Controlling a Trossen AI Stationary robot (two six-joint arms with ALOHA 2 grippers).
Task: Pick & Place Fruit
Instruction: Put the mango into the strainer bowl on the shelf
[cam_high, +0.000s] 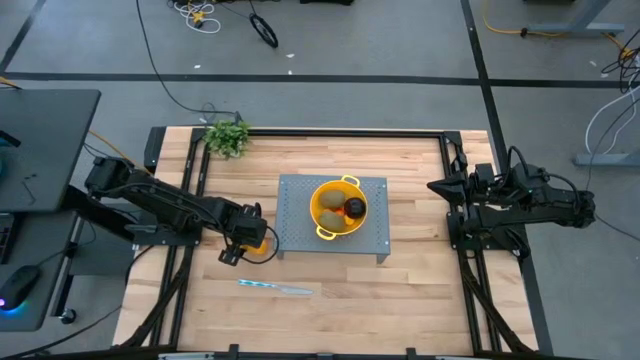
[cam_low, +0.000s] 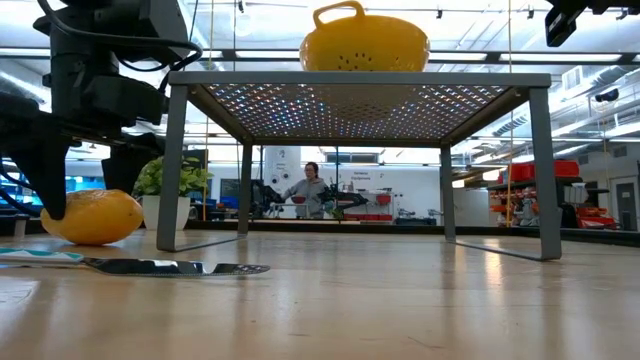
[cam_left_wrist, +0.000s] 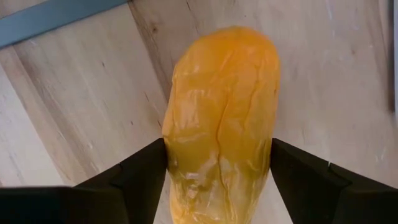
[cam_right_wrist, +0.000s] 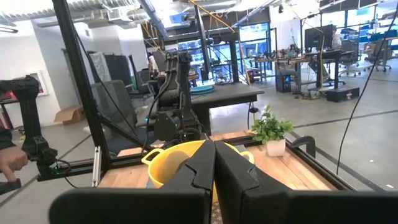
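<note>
The wooden bench (cam_high: 400, 300) carries a grey perforated stand (cam_high: 300, 215), a knife (cam_high: 275, 288), a potted plant (cam_high: 228, 137) and a yellow-orange fruit (cam_low: 92, 217).

Bright overhead light, bg glare, soft shadows

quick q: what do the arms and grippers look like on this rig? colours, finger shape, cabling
Both arms are matte black, built of chunky jointed segments. The left gripper has two flat, wedge-shaped black fingers. The right gripper has matching dark angular fingers. Black cables loop along the right arm; no markings are visible.
</note>
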